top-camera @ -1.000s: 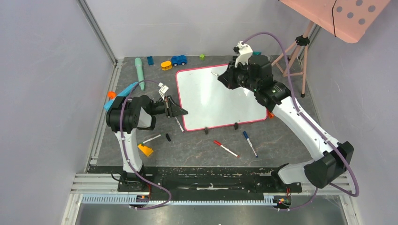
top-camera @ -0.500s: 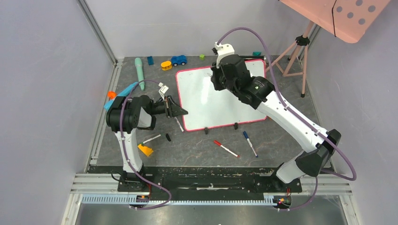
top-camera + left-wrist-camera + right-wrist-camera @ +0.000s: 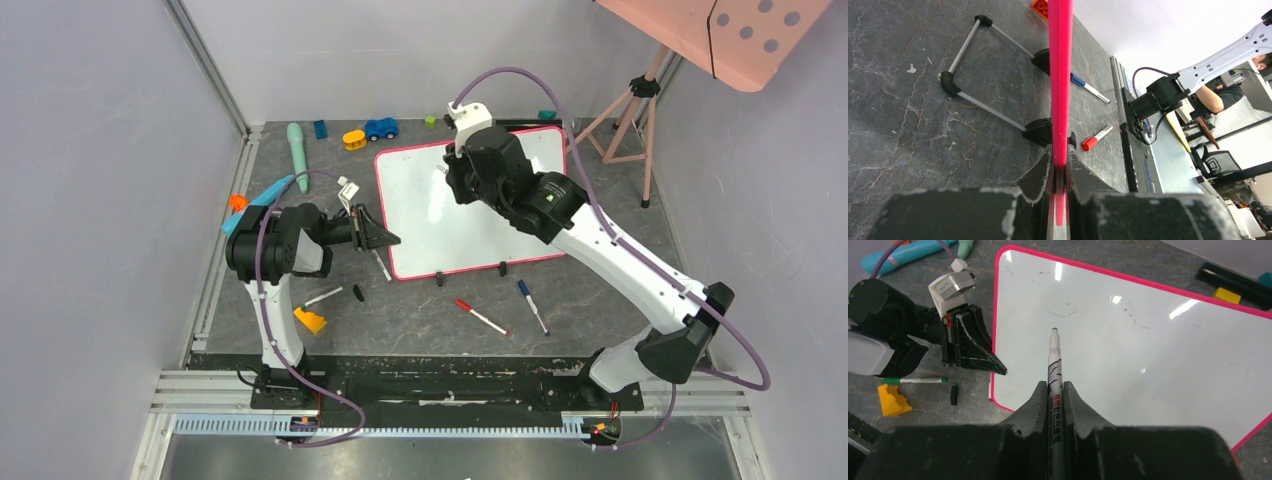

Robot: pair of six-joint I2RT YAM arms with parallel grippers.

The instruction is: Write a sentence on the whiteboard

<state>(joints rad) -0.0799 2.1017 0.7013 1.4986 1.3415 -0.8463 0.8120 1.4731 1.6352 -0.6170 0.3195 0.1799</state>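
Right pincer (image 3: 1054, 390) pinches a white marker (image 3: 1053, 357) with black lettering, its uncapped tip pointing ahead. Over the last second we see this arm shift a little to the left over the upper part of the whiteboard (image 3: 1158, 375). The tip now hangs over bare white near the left edge; we cannot tell whether it touches the board. Left pincer (image 3: 1060, 167) has not moved. It stays clamped on the pink frame (image 3: 1060, 75) at the board's left edge, steadying it. The whiteboard rests on the dark surface (image 3: 420, 320), towards the back, between the two arms. Only a few faint thin strokes (image 3: 1063, 315) show on it, and there is no readable sentence yet. We judge that the marker has been brought to a starting spot at the top left and that writing is about to begin.
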